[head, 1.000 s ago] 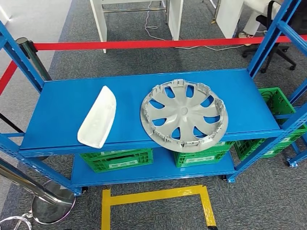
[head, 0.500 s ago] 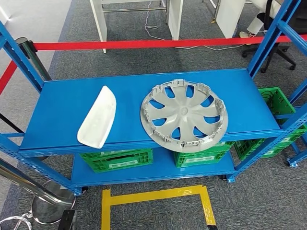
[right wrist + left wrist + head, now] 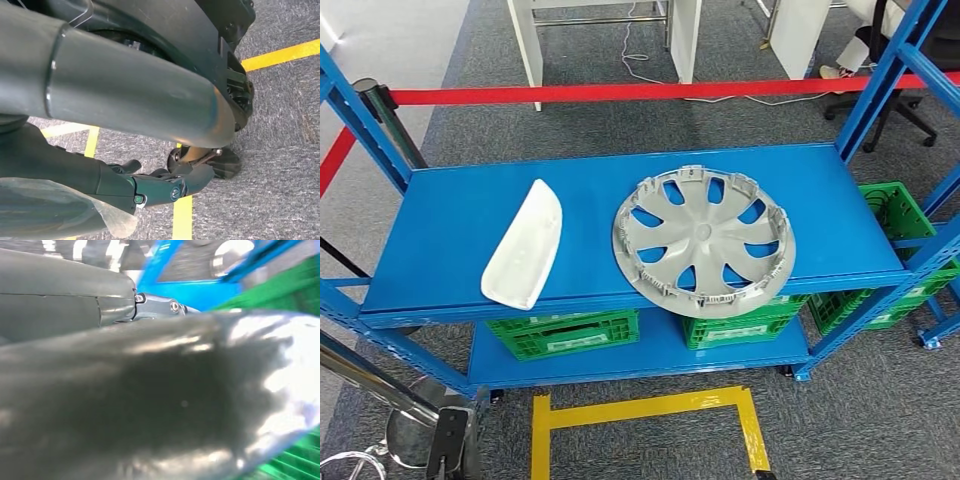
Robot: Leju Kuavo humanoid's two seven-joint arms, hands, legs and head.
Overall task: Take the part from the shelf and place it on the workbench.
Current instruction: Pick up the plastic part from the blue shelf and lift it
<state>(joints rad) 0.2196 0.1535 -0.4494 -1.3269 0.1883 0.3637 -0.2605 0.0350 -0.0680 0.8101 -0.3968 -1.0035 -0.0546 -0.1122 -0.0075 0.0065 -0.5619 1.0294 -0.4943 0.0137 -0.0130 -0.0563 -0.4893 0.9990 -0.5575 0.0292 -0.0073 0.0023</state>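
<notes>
My left hand [image 3: 450, 448] is just rising at the shelf's near left corner, nothing in it; whether its fingers are spread I cannot tell. My right fingers [image 3: 158, 187] hang low over the floor, slightly curled, empty. Up and ahead of the left fingers lies the white cover [image 3: 524, 245] on the blue shelf [image 3: 456, 215], the hubcap [image 3: 703, 240] beyond. I should clear the shelf edge before reaching.

Grey carpet [image 3: 622, 120], red barrier tape [image 3: 622, 93]

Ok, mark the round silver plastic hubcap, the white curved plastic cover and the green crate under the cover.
round silver plastic hubcap [image 3: 704, 232]: head view, on its centre hub.
white curved plastic cover [image 3: 524, 245]: head view, mid-surface.
green plastic crate [image 3: 561, 333]: head view, front wall.
</notes>
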